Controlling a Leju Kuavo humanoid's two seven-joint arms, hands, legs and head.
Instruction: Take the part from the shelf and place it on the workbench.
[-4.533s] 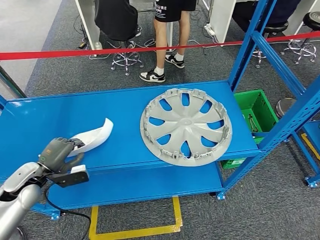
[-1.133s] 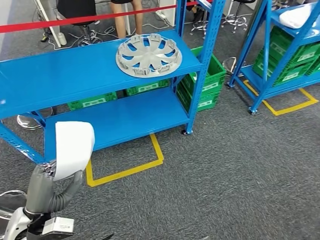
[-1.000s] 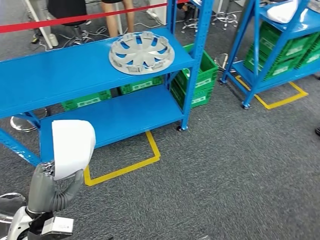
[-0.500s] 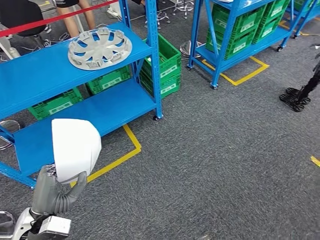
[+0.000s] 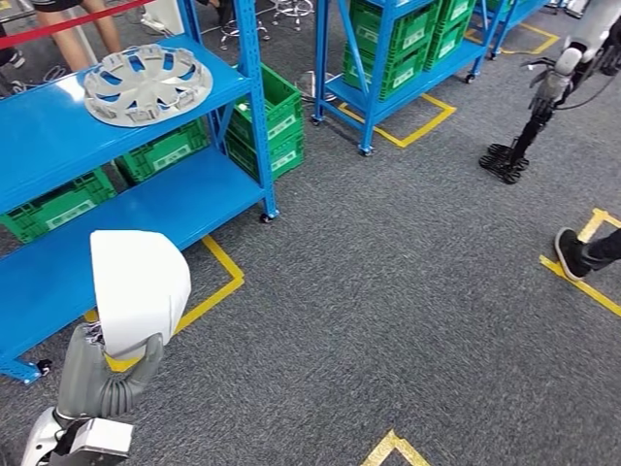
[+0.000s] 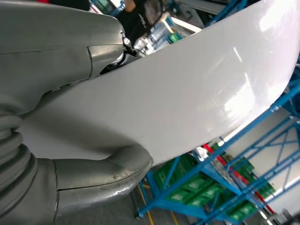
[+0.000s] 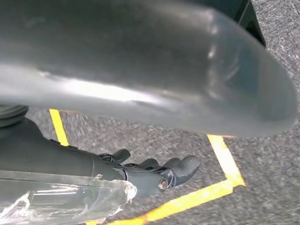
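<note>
The part is a white curved panel (image 5: 139, 291), held upright at the lower left of the head view. My left hand (image 5: 103, 374) grips its lower edge from below. In the left wrist view the white panel (image 6: 198, 89) lies between the grey thumb (image 6: 102, 180) and the other fingers (image 6: 63, 51). My right hand (image 7: 155, 173) hangs over the grey carpet, its dark fingers loosely stretched with nothing in them.
The blue shelf (image 5: 44, 136) at the upper left carries a silver wheel cover (image 5: 147, 83), with green crates (image 5: 267, 121) beside it. A second blue rack (image 5: 388, 58) stands further back. A person's shoe (image 5: 574, 254) is at the right edge. Grey carpet with yellow tape (image 5: 219, 282) lies ahead.
The camera has turned right, so the shelf has slid to the left of the picture and more carpet shows. My left hand still holds the white panel upright.
</note>
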